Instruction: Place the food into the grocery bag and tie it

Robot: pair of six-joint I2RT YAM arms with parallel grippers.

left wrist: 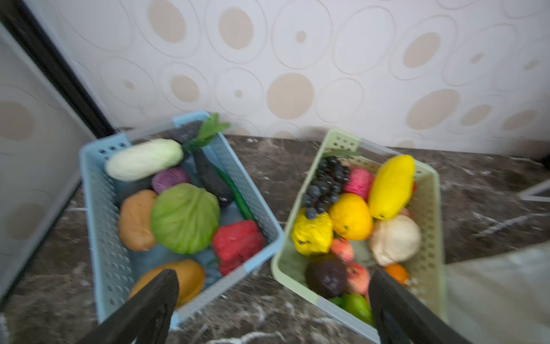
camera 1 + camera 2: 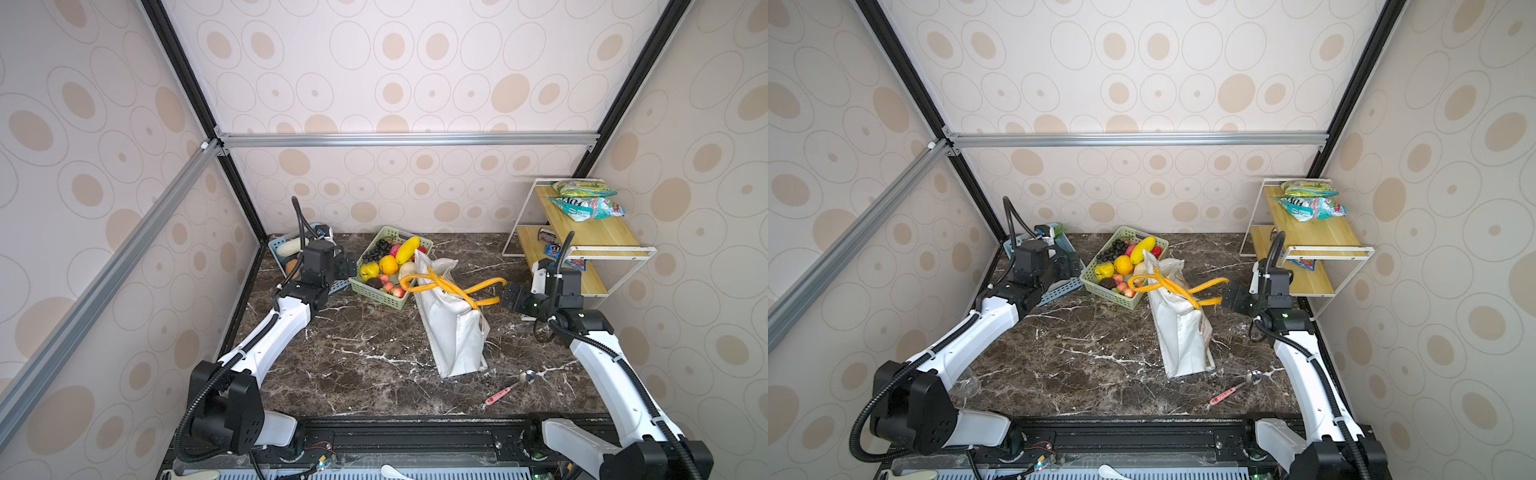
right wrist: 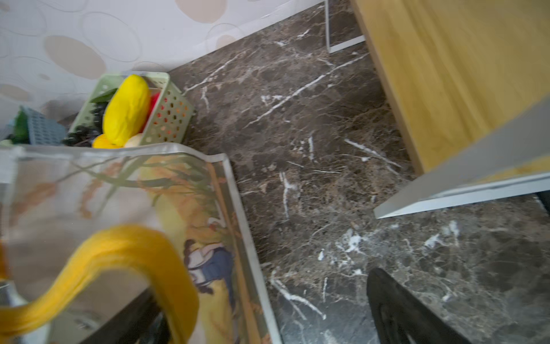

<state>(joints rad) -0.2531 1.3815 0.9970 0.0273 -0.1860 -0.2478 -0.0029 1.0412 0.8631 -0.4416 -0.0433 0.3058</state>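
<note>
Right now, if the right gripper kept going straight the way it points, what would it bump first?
Most likely the yellow handle of the grocery bag. The open right gripper points at that loop, which seems to lie across one finger in the wrist view. The bag's body comes next.

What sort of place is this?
Probably a mock kitchen booth in a lab: wallpapered panels on a metal frame, a marble-look table, and a green basket of toy fruit.

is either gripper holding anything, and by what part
Nothing held: left gripper open and empty; right gripper open, the bag's yellow handle loose beside it.
</note>
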